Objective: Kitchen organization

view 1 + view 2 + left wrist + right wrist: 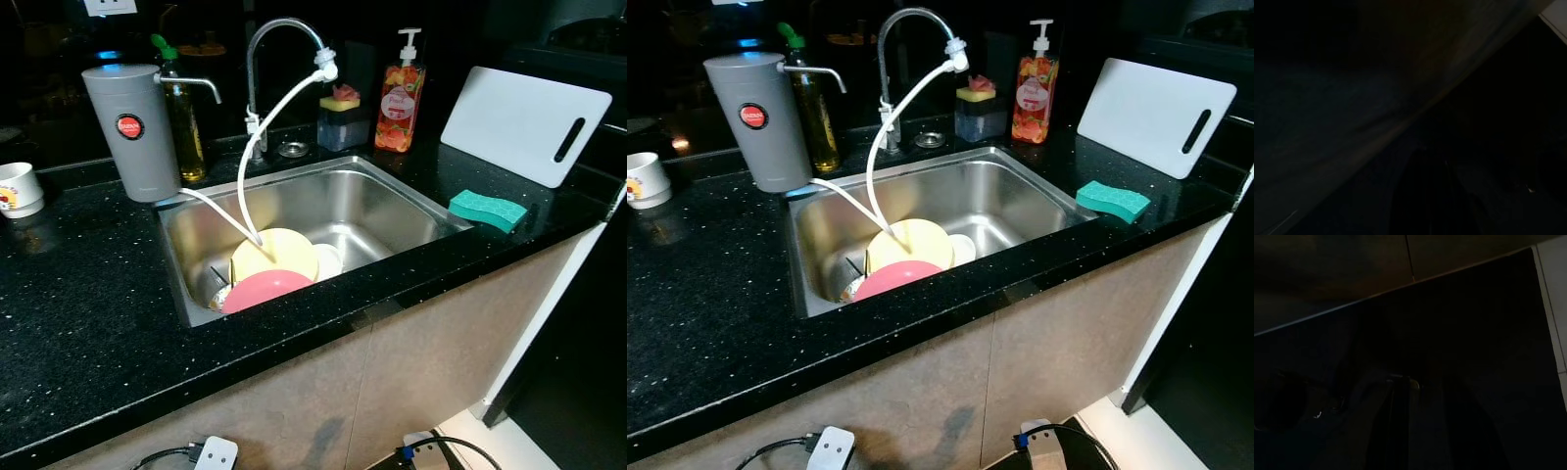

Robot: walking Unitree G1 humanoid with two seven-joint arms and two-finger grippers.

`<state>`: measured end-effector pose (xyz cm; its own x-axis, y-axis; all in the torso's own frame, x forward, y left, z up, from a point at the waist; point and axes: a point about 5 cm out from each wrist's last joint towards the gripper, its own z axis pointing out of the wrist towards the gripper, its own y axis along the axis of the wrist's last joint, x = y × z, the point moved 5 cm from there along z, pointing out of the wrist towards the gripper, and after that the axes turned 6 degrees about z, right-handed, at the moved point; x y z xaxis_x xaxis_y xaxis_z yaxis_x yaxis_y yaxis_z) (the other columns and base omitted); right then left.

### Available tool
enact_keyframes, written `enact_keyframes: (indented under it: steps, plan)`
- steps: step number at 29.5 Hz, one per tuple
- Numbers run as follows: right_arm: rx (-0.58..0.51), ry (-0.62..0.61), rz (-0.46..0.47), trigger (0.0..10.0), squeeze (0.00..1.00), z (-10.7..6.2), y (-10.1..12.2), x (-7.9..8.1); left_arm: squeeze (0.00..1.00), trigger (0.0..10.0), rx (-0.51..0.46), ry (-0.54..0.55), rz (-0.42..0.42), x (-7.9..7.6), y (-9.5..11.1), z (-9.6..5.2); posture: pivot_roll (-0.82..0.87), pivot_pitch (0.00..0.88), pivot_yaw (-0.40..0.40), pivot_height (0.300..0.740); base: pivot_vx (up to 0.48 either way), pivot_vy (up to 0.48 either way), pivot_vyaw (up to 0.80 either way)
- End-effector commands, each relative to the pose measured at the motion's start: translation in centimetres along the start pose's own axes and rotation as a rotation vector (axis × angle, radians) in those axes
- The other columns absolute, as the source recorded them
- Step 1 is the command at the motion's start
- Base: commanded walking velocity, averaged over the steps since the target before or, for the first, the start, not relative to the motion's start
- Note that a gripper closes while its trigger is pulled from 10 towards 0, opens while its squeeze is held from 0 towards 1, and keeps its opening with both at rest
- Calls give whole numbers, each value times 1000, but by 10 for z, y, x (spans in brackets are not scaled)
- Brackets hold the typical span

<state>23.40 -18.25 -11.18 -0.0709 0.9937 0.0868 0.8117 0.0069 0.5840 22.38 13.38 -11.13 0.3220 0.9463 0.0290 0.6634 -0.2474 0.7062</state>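
While both arms hang idle — plates (pixel 274 264) in sink (pixel 392 211).

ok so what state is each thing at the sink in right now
faucet: off, white hose hanging into the basin
yellow plate: leaning in the sink
pink plate: tilted in front of the yellow one
green sponge: flat on the counter
white cutting board: propped up
soap dispenser: upright

plates (pixel 275 257): 3 | sponges (pixel 487 210): 2 | bottles (pixel 401 94): 2 | cutting board (pixel 524 122): 1
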Motion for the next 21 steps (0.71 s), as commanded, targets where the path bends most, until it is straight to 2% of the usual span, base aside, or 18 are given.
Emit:
enact_keyframes:
  steps: [1,3,5,7,12,15,16,19,21]
  plan:
    - [11,20,5,10000,0,2,-3,11,0,10000,-35,54,-23,9,6,-1,-38,76,-19,740,0,0,0]
    - [27,50,-25,10000,0,4,-4,23,0,10000,-53,68,-43,15,11,0,-40,72,-10,740,0,0,0]
    - [22,83,-38,10000,0,6,-2,34,0,10000,-63,51,-45,14,15,0,-38,68,-6,740,0,0,0]
    - [-7,77,-24,10000,0,6,4,36,0,10000,-40,27,-11,10,15,2,-9,72,-34,740,0,0,0]
    - [9,118,-83,10000,0,6,-1,44,0,10000,-8,38,-46,10,10,3,1,70,-35,740,0,0,0]
    - [-37,87,-3,10000,0,7,12,40,0,10000,6,29,-39,5,2,0,-3,62,-26,740,0,0,0]
    - [-37,87,-3,10000,0,7,12,40,0,10000,6,29,-39,5,2,0,-3,62,-26,740,0,0,0]
    - [-43,41,159,10000,0,8,17,32,0,10000,12,35,-33,9,-2,-2,0,52,-19,740,0,0,0]
    - [-36,38,174,10000,0,8,16,31,0,10000,17,39,-37,11,-3,-2,0,48,-16,740,0,0,0]
